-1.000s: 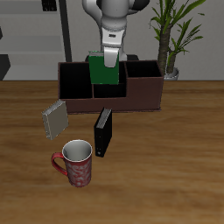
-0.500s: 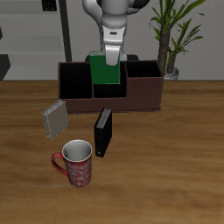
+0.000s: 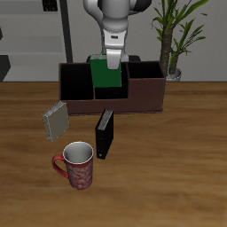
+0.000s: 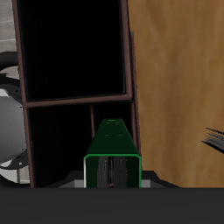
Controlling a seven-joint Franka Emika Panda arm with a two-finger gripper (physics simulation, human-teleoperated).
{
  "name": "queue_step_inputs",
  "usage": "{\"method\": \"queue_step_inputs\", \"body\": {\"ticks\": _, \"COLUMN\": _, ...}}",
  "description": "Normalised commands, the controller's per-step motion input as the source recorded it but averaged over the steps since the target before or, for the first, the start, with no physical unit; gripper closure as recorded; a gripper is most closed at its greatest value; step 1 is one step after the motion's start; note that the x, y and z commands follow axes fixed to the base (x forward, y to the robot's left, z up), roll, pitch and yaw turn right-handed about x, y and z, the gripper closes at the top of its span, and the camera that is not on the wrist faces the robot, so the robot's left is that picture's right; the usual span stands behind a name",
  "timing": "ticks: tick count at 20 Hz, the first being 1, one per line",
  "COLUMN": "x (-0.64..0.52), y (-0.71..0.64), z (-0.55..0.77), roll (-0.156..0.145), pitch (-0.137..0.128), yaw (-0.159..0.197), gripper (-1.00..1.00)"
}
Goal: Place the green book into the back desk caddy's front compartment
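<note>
No lettering shows anywhere. The green book (image 3: 105, 71) has a plain cover, the caddy (image 3: 142, 93) has bare wood, the mug (image 3: 78, 168) carries only a blurred red pattern, and the black book (image 3: 105, 133) and grey book (image 3: 55, 120) are blank.

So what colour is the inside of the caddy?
Black; the caddy shows it best in the wrist view.

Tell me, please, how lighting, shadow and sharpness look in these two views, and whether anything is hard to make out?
Exterior view: even, soft light with no glare; the mug and black book cast only faint shadows, and the low resolution blurs fine detail. Wrist view: the caddy cells are pure black, so their depth is unreadable; the green book fills the near field and the gripper tips show on either side of it.
</note>
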Motion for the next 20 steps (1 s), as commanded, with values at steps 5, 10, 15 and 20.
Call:
{"method": "queue_step_inputs", "body": {"ticks": 5, "x": 0.00, "y": -0.03, "z": -0.10, "roll": 0.000, "pitch": 0.020, "yaw": 0.013, "gripper": 1.00}}
{"method": "queue_step_inputs", "body": {"ticks": 10, "x": 0.06, "y": -0.02, "z": -0.05, "roll": -0.009, "pitch": 0.003, "yaw": 0.009, "gripper": 1.00}}
{"method": "queue_step_inputs", "body": {"ticks": 15, "x": 0.07, "y": 0.00, "z": -0.06, "roll": 0.001, "pitch": 0.017, "yaw": 0.014, "gripper": 1.00}}
{"method": "queue_step_inputs", "body": {"ticks": 20, "x": 0.03, "y": 0.05, "z": -0.11, "roll": 0.009, "pitch": 0.014, "yaw": 0.007, "gripper": 1.00}}
